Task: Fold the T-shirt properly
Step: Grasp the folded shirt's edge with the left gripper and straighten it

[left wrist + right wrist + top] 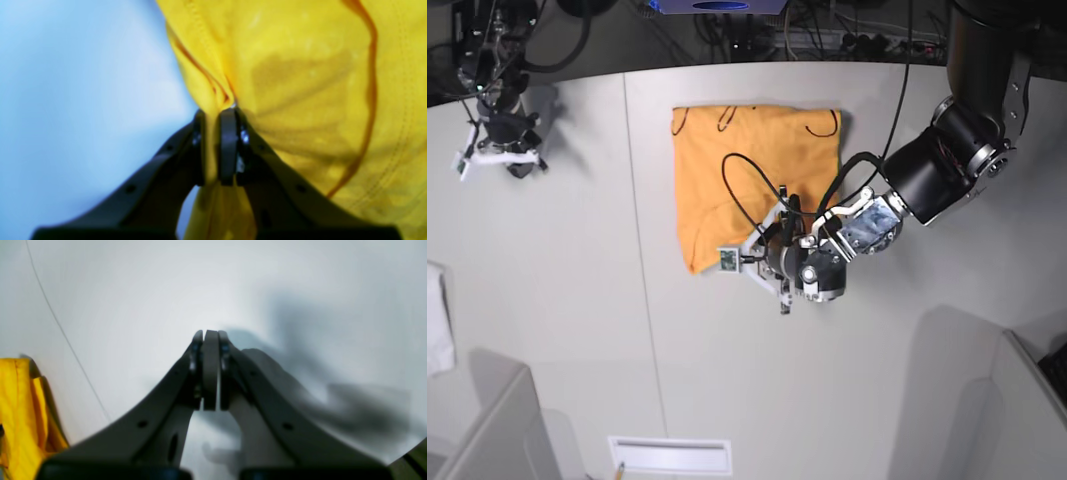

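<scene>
**Pinching shirt edge, left side only**

Left gripper (pixel 213 146) has its jaws clamped on a bunched fold of the T-shirt (pixel 747 165); fabric runs straight through between the pads. In the base view the shirt lies partly folded on the white table (pixel 577 300), top centre, dark print marks along its far edge. Right gripper (pixel 210 370) sits well apart near the table's far corner, jaws pressed together on nothing.
</scene>
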You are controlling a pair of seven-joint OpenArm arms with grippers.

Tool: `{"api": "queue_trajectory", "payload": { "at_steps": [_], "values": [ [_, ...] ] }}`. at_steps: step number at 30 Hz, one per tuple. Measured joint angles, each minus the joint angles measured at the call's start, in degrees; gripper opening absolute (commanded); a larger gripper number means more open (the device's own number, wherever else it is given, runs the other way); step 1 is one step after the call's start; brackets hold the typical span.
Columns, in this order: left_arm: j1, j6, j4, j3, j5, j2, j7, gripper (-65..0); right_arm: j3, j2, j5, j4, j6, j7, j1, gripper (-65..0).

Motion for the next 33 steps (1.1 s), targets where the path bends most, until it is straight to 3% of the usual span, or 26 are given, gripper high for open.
{"api": "queue_trajectory", "payload": {
  "at_steps": [4,13,19,24,29,33],
  "values": [
    [0.02,0.02,-0.17,0.00,0.35,0.96,0.42,-65.0,1.11,-1.92,0.00,0.00,0.09,-0.35,-0.20,-65.0],
    [-0.07,0.13,-1.68,-0.13,-0.24,1.27,-0.31,-65.0,1.09,-1.95,0.00,0.00,0.11,-0.33,-0.15,-65.0],
    [-1.44,0.00,-8.63,-0.76,-1.53,4.87,-1.36,-65.0,1.03,-1.95,-0.02,0.00,0.09,-0.35,0.02,-65.0],
    [-1.42,0.09,-8.79,-0.76,-1.46,5.33,-1.99,-65.0,0.96,-1.95,0.00,0.00,0.11,-0.35,0.15,-65.0],
    [-0.15,-0.07,-9.88,-6.62,-1.75,5.90,-1.70,-65.0,0.98,-1.95,0.00,0.00,0.11,-0.35,-0.04,-65.0],
    [-0.13,-0.24,-9.90,-6.99,-1.55,5.99,-1.29,-65.0,0.96,-1.92,-0.02,0.00,0.11,-0.35,-0.02,-65.0]
  ]
}}
